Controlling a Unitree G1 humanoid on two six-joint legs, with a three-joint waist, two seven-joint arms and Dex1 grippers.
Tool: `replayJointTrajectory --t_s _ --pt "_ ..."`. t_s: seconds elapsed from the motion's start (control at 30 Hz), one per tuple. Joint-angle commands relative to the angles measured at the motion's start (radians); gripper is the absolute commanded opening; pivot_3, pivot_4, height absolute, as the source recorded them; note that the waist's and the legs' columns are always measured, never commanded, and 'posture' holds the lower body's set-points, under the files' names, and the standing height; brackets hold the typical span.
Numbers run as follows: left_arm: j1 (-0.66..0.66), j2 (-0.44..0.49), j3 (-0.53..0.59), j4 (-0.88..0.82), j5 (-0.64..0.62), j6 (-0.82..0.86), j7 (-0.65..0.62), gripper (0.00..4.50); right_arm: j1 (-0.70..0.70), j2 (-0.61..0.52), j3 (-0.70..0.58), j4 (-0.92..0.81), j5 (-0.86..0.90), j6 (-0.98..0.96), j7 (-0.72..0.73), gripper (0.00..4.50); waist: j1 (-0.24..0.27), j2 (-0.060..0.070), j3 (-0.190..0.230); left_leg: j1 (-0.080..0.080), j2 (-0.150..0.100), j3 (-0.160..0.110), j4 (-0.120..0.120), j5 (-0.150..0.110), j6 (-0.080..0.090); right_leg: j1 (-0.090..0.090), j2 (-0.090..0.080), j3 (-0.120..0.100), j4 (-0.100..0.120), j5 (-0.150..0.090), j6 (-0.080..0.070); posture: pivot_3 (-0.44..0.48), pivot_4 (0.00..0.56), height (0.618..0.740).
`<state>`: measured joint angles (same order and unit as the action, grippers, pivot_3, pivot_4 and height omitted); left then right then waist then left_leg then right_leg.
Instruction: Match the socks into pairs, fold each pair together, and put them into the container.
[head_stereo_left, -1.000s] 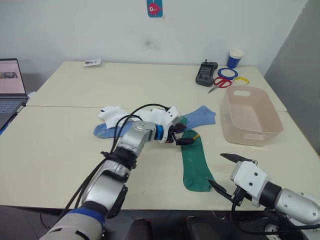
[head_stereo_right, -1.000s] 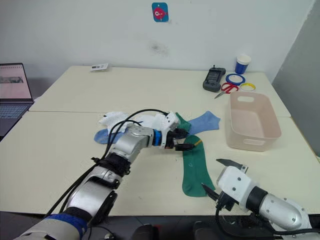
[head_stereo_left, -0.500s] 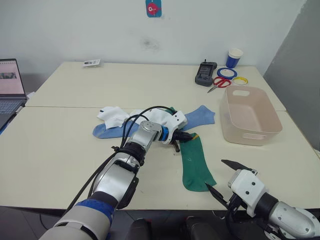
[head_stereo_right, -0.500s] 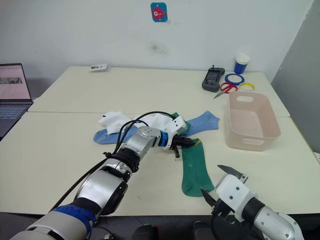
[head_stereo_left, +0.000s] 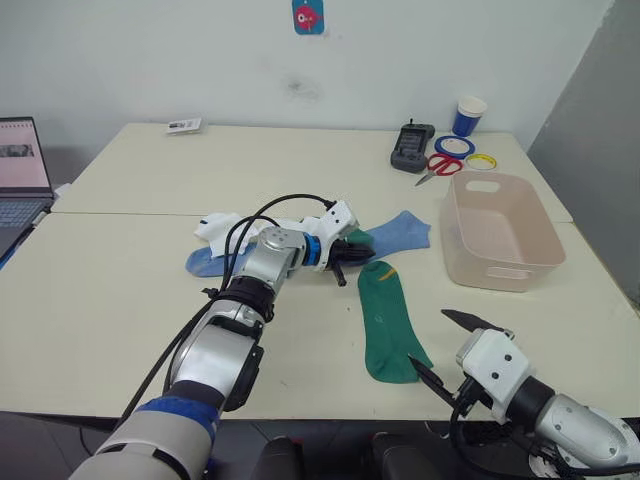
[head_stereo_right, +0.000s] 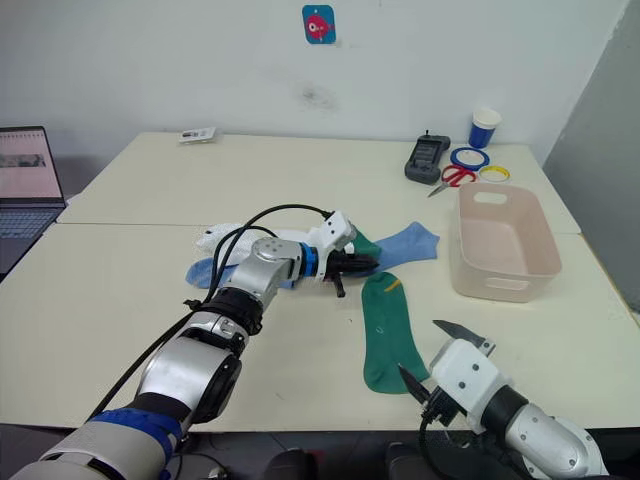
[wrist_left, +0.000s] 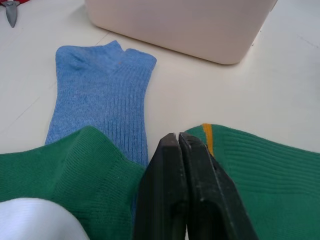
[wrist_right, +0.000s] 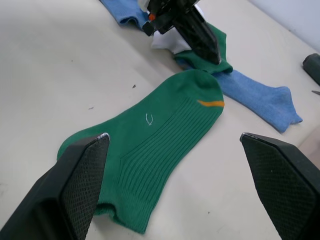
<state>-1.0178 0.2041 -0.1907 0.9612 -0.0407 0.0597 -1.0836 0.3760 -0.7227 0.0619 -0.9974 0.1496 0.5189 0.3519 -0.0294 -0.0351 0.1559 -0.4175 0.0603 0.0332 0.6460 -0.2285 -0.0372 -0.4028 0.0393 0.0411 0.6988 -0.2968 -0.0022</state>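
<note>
From the head views the left gripper (head_stereo_left: 343, 262) sits at the sock pile beside a flat green sock (head_stereo_left: 385, 322), while its wrist view shows the fingers clenched on nothing; the right gripper (head_stereo_left: 445, 345) hangs spread.

Second green sock (head_stereo_left: 362, 238) mostly hidden under left tool (head_stereo_left: 343, 262).

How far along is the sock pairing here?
Early. The container holds nothing. One green sock lies flat alone; the left gripper, fingers shut, sits at the second green sock in the pile. The right gripper is open. No pair folded yet.
</note>
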Motion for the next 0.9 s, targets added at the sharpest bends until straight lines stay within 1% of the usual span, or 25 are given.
replayJointTrajectory --t_s 0.03,0.13,0.27,0.37,0.4,0.5,0.53,0.67,0.77,0.9 --pt "-0.020 -0.005 -0.003 -0.054 0.009 0.006 -0.010 1.19 -0.014 0.004 0.000 -0.050 0.023 0.004 -0.017 4.50 0.000 0.000 0.000 0.000 0.000 0.000 0.000 0.000 0.000 0.000 0.000 0.000 0.000 0.000 0.000 0.000 0.150 0.732" --pt "-0.015 -0.025 0.002 -0.054 0.003 0.035 -0.006 2.14 -0.020 0.001 0.006 -0.050 0.028 0.008 -0.027 4.50 0.000 0.000 0.000 0.000 0.000 0.000 0.000 0.000 0.000 0.000 0.000 0.000 0.000 0.000 0.000 0.000 0.150 0.732" --pt "-0.020 -0.050 -0.015 -0.015 0.034 0.041 0.023 3.37 -0.028 -0.002 0.017 -0.050 0.031 0.016 -0.040 4.50 0.000 0.000 0.000 0.000 0.000 0.000 0.000 0.000 0.000 0.000 0.000 0.000 0.000 0.000 0.000 0.000 0.150 0.732" --pt "-0.044 -0.090 -0.033 0.070 0.084 0.016 0.103 3.37 -0.029 -0.005 0.027 -0.050 0.029 0.021 -0.052 4.50 0.000 0.000 0.000 0.000 0.000 0.000 0.000 0.000 0.000 0.000 0.000 0.000 0.000 0.000 0.000 0.000 0.150 0.732" --pt "-0.052 -0.099 -0.032 0.090 0.089 0.018 0.109 3.37 -0.026 -0.006 0.029 -0.050 0.029 0.022 -0.055 4.50 0.000 0.000 0.000 0.000 0.000 0.000 0.000 0.000 0.000 0.000 0.000 0.000 0.000 0.000 0.000 0.000 0.150 0.732" --pt "-0.064 -0.104 -0.035 0.122 0.103 0.009 0.099 2.74 -0.014 -0.010 0.032 -0.050 0.031 0.028 -0.067 4.50 -0.002 0.000 0.000 0.000 0.000 0.000 0.000 0.000 0.000 0.000 0.000 0.000 0.000 0.000 0.000 0.000 0.150 0.732" --pt "-0.065 -0.102 -0.037 0.130 0.109 0.003 0.095 2.45 -0.007 -0.009 0.032 -0.050 0.033 0.029 -0.072 4.50 -0.002 0.000 0.000 0.000 0.000 0.000 0.000 0.000 0.000 0.000 0.000 0.000 0.000 0.000 0.000 0.000 0.150 0.732" --pt "-0.071 -0.097 -0.025 0.153 0.110 -0.001 0.085 1.09 0.022 0.014 0.030 -0.050 0.061 0.062 -0.104 4.50 -0.001 0.000 0.000 0.000 0.000 0.000 0.000 0.000 0.000 0.000 0.000 0.000 0.000 0.000 0.000 0.000 0.150 0.732" --pt "-0.071 -0.084 -0.015 0.141 0.100 0.010 0.066 0.07 0.048 0.109 0.009 -0.050 0.123 0.149 -0.170 4.50 0.000 0.000 0.000 0.000 0.000 0.000 0.000 0.000 0.000 0.000 0.000 -0.001 0.000 0.000 0.000 0.000 0.150 0.732" --pt "-0.060 -0.069 -0.011 0.113 0.091 0.020 0.044 0.03 0.079 0.210 0.029 -0.050 0.157 0.241 -0.220 4.50 -0.001 0.000 0.000 0.000 0.001 0.000 0.000 0.000 0.000 0.000 0.000 0.000 0.000 0.000 0.000 0.000 0.150 0.732"
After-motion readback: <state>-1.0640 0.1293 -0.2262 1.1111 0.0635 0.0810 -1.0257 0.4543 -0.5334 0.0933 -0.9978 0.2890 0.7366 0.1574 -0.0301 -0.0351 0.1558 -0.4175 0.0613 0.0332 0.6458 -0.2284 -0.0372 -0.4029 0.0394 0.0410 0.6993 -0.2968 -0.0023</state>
